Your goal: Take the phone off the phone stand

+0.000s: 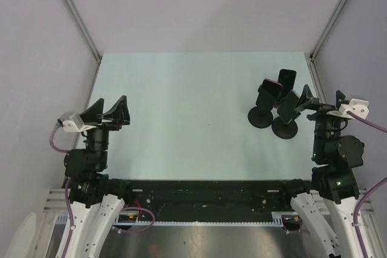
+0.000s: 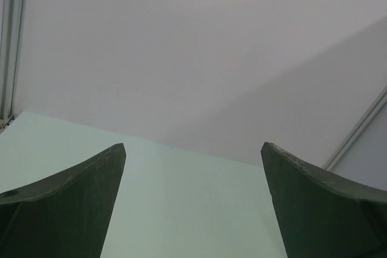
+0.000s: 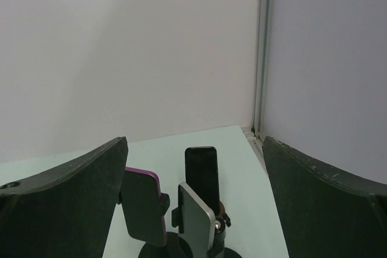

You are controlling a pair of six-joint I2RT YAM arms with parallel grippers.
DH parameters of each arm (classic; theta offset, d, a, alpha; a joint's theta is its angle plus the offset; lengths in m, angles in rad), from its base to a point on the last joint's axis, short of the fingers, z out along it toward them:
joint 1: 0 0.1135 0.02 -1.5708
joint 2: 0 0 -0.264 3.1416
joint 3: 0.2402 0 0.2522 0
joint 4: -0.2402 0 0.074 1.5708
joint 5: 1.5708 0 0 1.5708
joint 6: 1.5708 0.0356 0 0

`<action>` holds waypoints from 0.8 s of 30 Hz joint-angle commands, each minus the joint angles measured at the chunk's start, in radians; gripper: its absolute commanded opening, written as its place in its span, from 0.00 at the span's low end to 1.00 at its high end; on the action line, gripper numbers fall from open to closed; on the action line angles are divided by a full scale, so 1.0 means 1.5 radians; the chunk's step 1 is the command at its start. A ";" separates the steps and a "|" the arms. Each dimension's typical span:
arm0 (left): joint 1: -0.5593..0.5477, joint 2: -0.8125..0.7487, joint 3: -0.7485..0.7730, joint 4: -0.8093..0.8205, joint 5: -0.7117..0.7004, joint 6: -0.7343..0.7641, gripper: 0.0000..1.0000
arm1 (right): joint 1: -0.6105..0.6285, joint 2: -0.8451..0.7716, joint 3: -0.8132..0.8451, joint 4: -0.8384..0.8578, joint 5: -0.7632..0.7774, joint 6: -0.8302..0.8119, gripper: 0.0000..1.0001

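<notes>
Reach not yet begun: both end effectors open and empty.
Top view: left end effector [image 1: 112,107] moving; right end effector [image 1: 322,98] raised just right of the phone stand [image 1: 261,117] on the table's [image 1: 181,125] right side. Left wrist: jaws spread on nothing. Right wrist: pink-edged phone [image 3: 144,206] upright in its clamp; next, likely, advance and pinch its edges.

lab test cell, no question: a pale green table [image 1: 181,125] boxed in by plain white panels [image 1: 205,10] on aluminium posts [image 1: 74,15], left arm [image 1: 91,158] and right arm [image 1: 331,155] bolted along a black rail [image 1: 205,193] at the near edge, purple cables [image 1: 53,140] trailing off the wrists.
</notes>
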 commanded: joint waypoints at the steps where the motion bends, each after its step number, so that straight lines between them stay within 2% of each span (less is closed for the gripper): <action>1: -0.001 0.003 -0.040 0.008 0.017 -0.010 1.00 | -0.002 0.056 0.060 -0.073 -0.038 0.017 1.00; 5: -0.001 -0.016 -0.091 0.002 0.021 -0.017 1.00 | -0.001 0.132 0.127 -0.164 -0.051 0.052 1.00; 9: -0.013 -0.034 -0.124 -0.013 0.017 -0.022 1.00 | -0.002 0.214 0.217 -0.275 0.021 0.151 1.00; 16: -0.047 -0.043 -0.144 -0.057 -0.006 -0.017 1.00 | -0.013 0.342 0.304 -0.470 0.065 0.254 1.00; 19: -0.061 -0.046 -0.139 -0.065 -0.016 0.006 1.00 | -0.050 0.391 0.331 -0.524 0.030 0.281 1.00; 24: -0.086 -0.052 -0.132 -0.068 -0.035 0.043 1.00 | -0.171 0.446 0.347 -0.565 -0.126 0.257 1.00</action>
